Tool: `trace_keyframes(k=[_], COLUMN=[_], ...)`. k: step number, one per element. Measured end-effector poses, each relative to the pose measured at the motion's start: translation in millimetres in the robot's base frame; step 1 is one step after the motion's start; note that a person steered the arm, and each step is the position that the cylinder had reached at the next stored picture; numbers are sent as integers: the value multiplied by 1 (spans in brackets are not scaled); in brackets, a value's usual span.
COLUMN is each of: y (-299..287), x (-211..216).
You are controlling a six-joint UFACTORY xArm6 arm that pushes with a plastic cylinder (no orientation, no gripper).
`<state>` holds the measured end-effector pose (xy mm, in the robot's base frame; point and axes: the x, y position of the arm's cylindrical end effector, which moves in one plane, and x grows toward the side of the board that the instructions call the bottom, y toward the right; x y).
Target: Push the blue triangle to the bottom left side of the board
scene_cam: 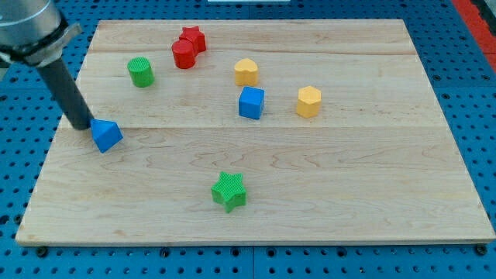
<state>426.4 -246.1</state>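
The blue triangle [107, 135] lies near the board's [325, 209] left edge, about halfway down, with open wood below it toward the bottom left corner. My tip [81, 124] sits just at the triangle's upper left, touching it or very nearly so; the frame cannot settle which. There are no jaws on this arm, only the rod, so nothing is held and the triangle merely rests on the wood.

To do the push well, I judge the tip should bear on the triangle's top side, slightly toward the view's right, so that the force runs down and a little left. From where it stands now, a straight push would send the triangle toward the view's right and downward, away from the left edge. A triangle tends to turn off a rod, so short, centred strokes seem safer than one long one, and the board's edge is close.

Further out, a green cylinder [140, 71] stands above, two red blocks [188, 46] touch near the top, and a blue cube [251, 102] sits mid-board between two yellow blocks [246, 72] [308, 101]. A green star [229, 191] lies lower centre, well clear of the path.

No containers are in view. The board rests on a blue pegboard tabletop [23, 155].
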Motion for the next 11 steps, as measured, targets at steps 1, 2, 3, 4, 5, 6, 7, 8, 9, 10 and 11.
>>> trace_keyframes(k=[1, 2, 3, 4, 5, 6, 7, 8, 9, 10, 11], y=[41, 51, 26, 40, -1, 3, 10, 20, 20, 50, 174], x=[-9, 32, 51, 20, 38, 66, 74, 75, 108, 66, 43])
